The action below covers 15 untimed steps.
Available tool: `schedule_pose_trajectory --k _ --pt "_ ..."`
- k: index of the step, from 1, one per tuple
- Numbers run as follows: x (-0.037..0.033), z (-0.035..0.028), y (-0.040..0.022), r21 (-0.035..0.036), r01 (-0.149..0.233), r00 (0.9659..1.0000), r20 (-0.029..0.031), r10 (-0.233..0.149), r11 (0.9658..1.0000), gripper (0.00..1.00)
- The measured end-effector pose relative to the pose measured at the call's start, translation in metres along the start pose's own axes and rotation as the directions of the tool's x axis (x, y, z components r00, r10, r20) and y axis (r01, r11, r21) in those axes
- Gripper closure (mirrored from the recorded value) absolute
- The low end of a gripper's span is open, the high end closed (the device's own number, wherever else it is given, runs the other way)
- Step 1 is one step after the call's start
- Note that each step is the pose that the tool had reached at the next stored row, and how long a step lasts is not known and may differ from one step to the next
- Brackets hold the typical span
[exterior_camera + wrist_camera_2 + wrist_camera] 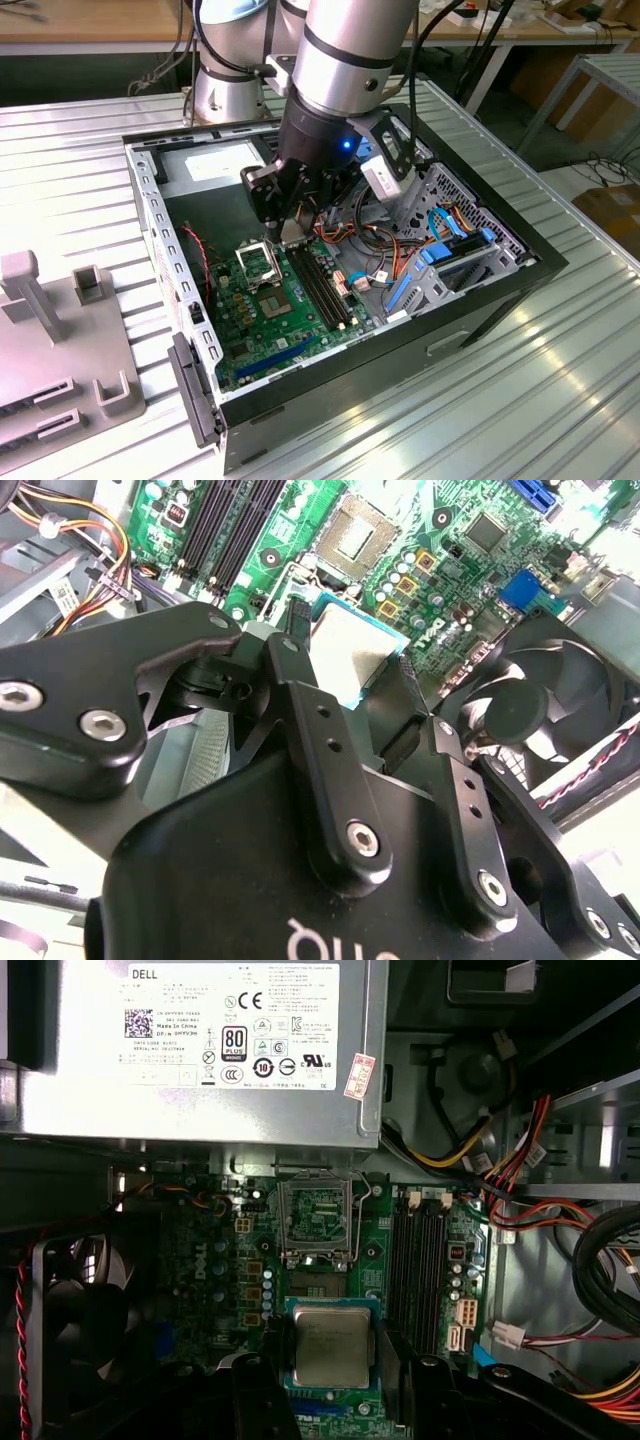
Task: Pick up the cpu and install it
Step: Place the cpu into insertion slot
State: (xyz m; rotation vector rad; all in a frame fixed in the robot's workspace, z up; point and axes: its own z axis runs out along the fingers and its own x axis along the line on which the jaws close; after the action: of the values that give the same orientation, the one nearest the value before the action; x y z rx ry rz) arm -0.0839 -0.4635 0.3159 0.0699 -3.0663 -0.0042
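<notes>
Single arm reaching into an open computer case (400, 352) that stands on a ribbed metal table (80, 160). The tool (332, 1362) is part-closed, its two black fingers (398, 1365) set against opposite edges of the cpu (331, 1346), which lies flat between them with its silver-grey top facing the wrist. The fingers appear to grip it, though the contact itself is shadowed. The green motherboard (225, 1270) lies below the tool. The socket (318, 1218), its frame open and its contact field bare, sits just beyond the fingertips, apart from the cpu. The memory slots (420, 1260) run beside one finger, the black fan (520, 705) lies past the other, and the grey power supply (200, 1050) is farther off, beyond the socket.
</notes>
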Motion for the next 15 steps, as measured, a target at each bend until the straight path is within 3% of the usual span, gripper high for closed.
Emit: schedule_pose_trajectory --k 15 --pt "-0.0005 0.0080 -0.0007 0.0001 0.000 1.0000 0.0000 0.000 1.0000 0.53"
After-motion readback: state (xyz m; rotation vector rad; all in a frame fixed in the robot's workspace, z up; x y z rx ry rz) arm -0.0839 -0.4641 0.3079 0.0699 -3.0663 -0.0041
